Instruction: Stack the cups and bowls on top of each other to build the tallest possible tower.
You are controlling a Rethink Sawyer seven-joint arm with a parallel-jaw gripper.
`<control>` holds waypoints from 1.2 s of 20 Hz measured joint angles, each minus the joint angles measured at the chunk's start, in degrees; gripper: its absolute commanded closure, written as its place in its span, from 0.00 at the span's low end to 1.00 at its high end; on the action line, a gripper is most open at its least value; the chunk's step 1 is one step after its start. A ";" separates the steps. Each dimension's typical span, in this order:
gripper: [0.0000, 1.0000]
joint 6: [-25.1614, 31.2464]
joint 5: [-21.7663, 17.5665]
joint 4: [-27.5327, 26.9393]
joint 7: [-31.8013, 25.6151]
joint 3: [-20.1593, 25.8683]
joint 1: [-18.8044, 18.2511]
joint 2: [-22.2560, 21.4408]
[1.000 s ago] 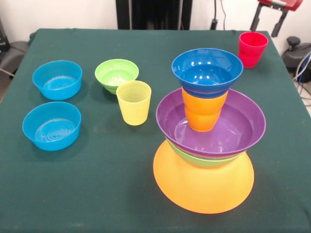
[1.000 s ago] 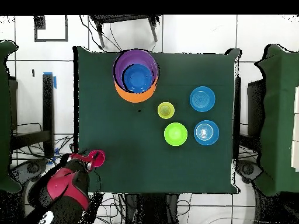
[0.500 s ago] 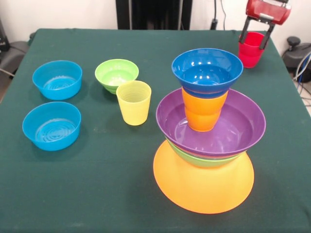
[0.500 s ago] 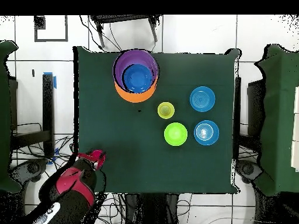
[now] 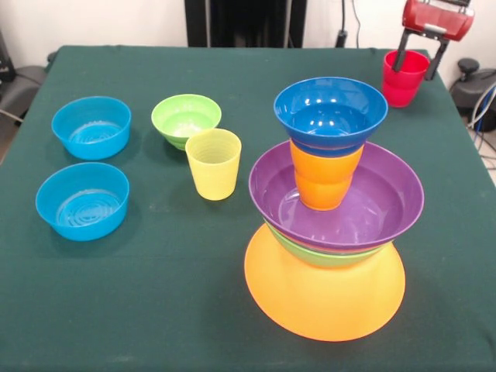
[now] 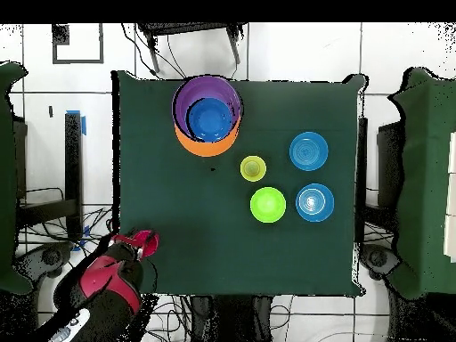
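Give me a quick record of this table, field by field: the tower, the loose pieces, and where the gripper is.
tower: upside-down orange bowl at the base, then green bowl, purple bowl, orange cup, dark blue bowl on top
loose bowls: small green bowl, two light blue bowls
loose cups: yellow cup, red cup
gripper: at the red cup, fingers straddling its rim, open
table: green cloth
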 measured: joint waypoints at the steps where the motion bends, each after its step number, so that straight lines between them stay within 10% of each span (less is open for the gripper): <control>1: 0.00 0.00 0.41 0.00 0.00 0.13 0.02 -0.06; 24: 0.00 4.85 6.50 -0.02 0.00 -3.56 10.07 2.34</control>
